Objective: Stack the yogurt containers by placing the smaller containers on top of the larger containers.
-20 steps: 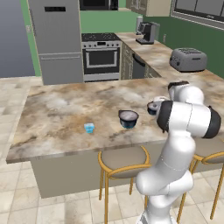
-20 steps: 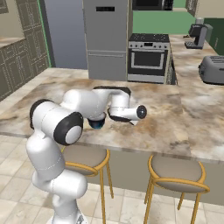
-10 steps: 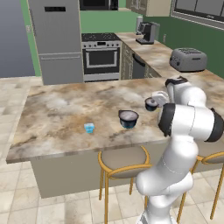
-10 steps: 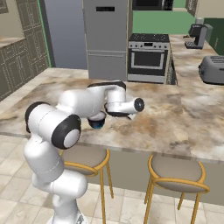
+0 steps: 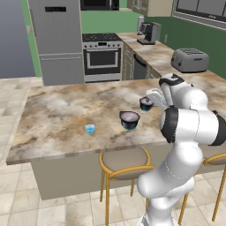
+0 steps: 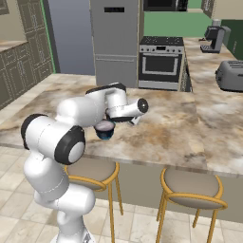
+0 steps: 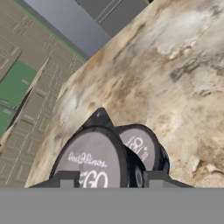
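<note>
- The hand (image 5: 150,102) hangs above the marbled desk (image 5: 57,114), clamped on the small dark-blue yogurt tub (image 5: 145,104) and holding it clear of the surface.
- In the hand view that tub's grey printed lid (image 7: 94,162) sits between the two finger tips (image 7: 65,178), close to the camera.
- The large dark-blue yogurt tub (image 5: 129,119) stands on the desk near its front edge, just left of and lower than the lifted one.
- In the hand view the large tub (image 7: 144,146) lies right behind the held one; whether they touch is hard to tell.
- The tiny light-blue cup (image 5: 90,129) stands apart, farther left on the desk.
- A stool (image 5: 125,163) is tucked under the front edge.
- A toaster (image 5: 190,59) sits on the back counter.
</note>
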